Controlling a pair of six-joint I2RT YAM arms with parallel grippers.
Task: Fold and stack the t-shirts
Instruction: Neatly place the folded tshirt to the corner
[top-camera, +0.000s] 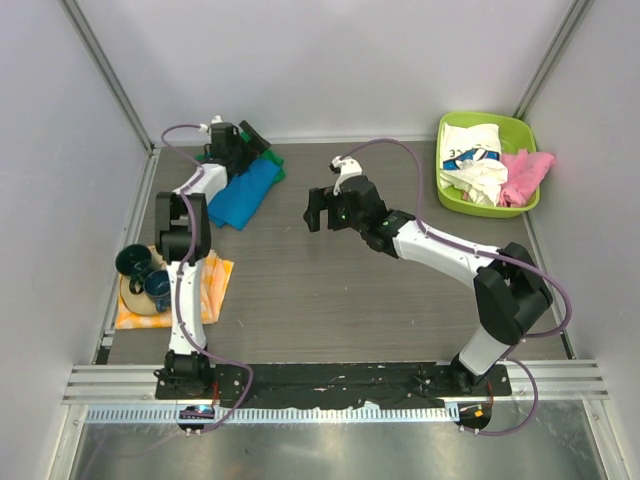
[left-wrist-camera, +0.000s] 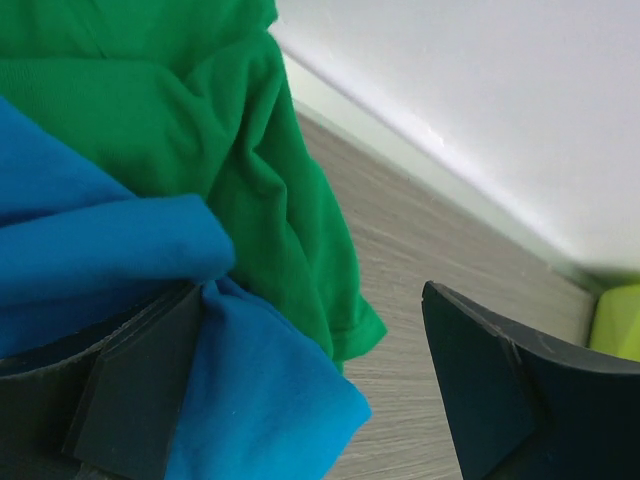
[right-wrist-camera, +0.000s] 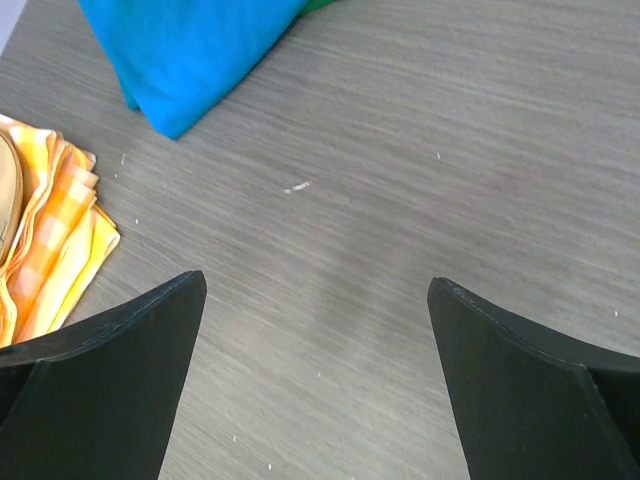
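Note:
A bright blue t-shirt (top-camera: 245, 192) lies folded at the far left of the table, partly over a green t-shirt (top-camera: 272, 157). My left gripper (top-camera: 243, 140) hangs over their far end, open. In the left wrist view the blue t-shirt (left-wrist-camera: 270, 400) rests against one finger (left-wrist-camera: 130, 390) and the green t-shirt (left-wrist-camera: 200, 100) lies crumpled behind it; the left gripper (left-wrist-camera: 312, 292) grips nothing. My right gripper (top-camera: 322, 215) hovers open over bare table at mid-table. The right wrist view has the right gripper (right-wrist-camera: 315, 283) empty, with the blue t-shirt (right-wrist-camera: 190, 50) ahead. A white printed t-shirt (top-camera: 475, 158) and a pink one (top-camera: 525, 172) lie in the basin.
A lime-green basin (top-camera: 520, 128) stands at the back right corner. At the left edge an orange-yellow checked cloth (top-camera: 215, 285) carries a tan plate and two dark teal cups (top-camera: 145, 272). Grey walls close the table on three sides.

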